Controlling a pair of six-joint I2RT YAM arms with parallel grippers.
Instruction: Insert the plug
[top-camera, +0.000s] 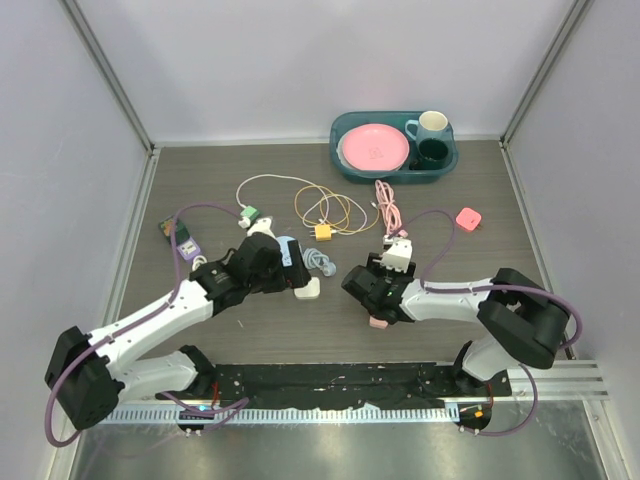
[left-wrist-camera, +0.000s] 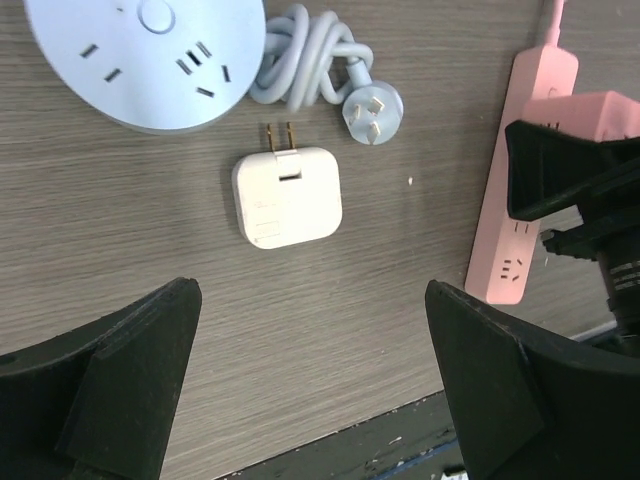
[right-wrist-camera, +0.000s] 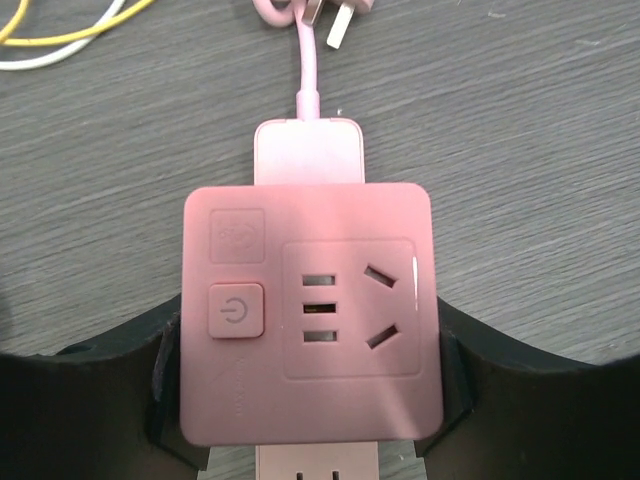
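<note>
left wrist: square white plug (left-wrist-camera: 287, 197) with two brass prongs (left-wrist-camera: 280, 137)

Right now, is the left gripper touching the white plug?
Apart. The left wrist view shows bare table between the open left gripper and the white plug.

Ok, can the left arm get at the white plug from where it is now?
Probably yes. The left claw hangs open above the white plug, which lies flat on the table, nothing on it. The round socket hub and coiled cable sit beyond its prongs, so the descent looks free.
</note>
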